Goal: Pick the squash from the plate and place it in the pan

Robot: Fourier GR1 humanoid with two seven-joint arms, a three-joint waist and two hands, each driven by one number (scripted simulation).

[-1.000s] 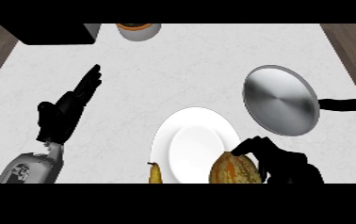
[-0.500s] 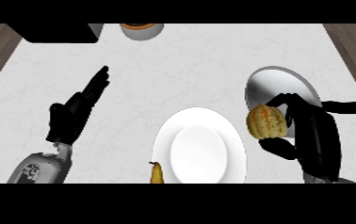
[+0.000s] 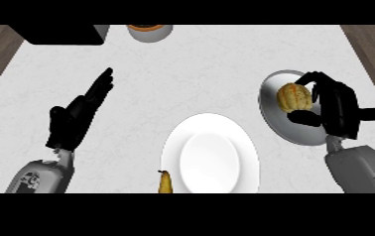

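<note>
The squash (image 3: 293,96), yellow-orange and ribbed, is over the upper part of the grey pan (image 3: 287,126) at the right. My right hand (image 3: 336,107) is curled round it, fingers above and thumb below. Whether the squash rests on the pan's bottom I cannot tell. The white plate (image 3: 210,153) lies at the lower middle with nothing on it. My left hand (image 3: 77,113) rests open at the left, fingers straight and pointing up and to the right.
A small yellow-brown fruit tip (image 3: 165,181) shows at the plate's lower left rim. A grey pot with an orange rim (image 3: 149,31) and a black block (image 3: 62,33) stand at the counter's far edge. Brown floor shows past both upper corners.
My right hand has carried the squash from the plate's lower right edge up and to the right, over the pan. The left hand shifted slightly up.
</note>
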